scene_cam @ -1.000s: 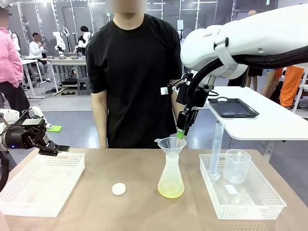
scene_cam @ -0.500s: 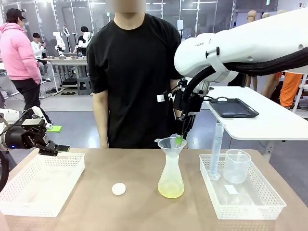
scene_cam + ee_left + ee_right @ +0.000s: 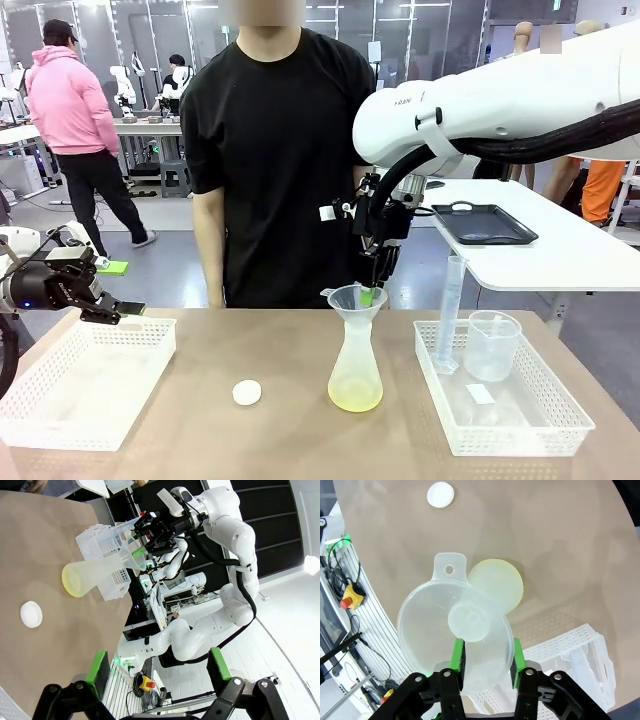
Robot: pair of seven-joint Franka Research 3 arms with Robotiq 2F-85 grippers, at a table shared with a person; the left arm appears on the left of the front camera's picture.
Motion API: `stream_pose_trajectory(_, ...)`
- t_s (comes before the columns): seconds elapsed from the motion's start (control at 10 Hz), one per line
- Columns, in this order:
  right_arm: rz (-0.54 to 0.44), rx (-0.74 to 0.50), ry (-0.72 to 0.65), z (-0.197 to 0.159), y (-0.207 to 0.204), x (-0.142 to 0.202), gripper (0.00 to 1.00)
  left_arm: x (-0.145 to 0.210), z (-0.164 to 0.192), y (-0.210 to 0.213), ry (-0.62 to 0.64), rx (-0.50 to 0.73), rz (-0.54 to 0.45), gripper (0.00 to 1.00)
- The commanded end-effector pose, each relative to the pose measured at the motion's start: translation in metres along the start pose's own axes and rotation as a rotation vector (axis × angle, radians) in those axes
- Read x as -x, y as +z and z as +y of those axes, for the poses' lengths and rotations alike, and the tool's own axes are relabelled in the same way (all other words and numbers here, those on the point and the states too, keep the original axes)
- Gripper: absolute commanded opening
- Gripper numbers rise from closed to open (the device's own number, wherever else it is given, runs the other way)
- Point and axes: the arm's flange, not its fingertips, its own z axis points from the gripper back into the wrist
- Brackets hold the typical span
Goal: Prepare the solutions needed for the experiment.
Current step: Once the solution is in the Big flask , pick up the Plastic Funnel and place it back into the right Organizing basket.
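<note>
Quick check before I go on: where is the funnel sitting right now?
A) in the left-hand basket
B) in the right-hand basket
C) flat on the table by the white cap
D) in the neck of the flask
D: the funnel stands upright in the neck of the flask, above the pale yellow liquid at its bottom.
</note>
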Motion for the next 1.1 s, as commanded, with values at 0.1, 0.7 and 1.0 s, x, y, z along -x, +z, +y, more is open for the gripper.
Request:
stream_pose_trajectory(0.1, 0.03, -0.001, -0.039, -0.0001, 0.0027, -0.0074, 0.25, -0.0014, -0.0022, -0.0012, -0.007, -0.01, -0.002, 1.0)
stream_pose_trajectory(0.7, 0.02, -0.017, -0.044, -0.0024, -0.0033, -0.0087, 0.0, -0.0014, -0.0022, -0.0012, -0.007, -0.01, -0.002, 1.0)
stream_pose_trajectory(1.0, 0.004, -0.028, -0.058, 0.0013, 0.0035, -0.0046, 0.0, -0.0014, -0.0022, -0.0012, -0.007, -0.01, -0.002, 1.0)
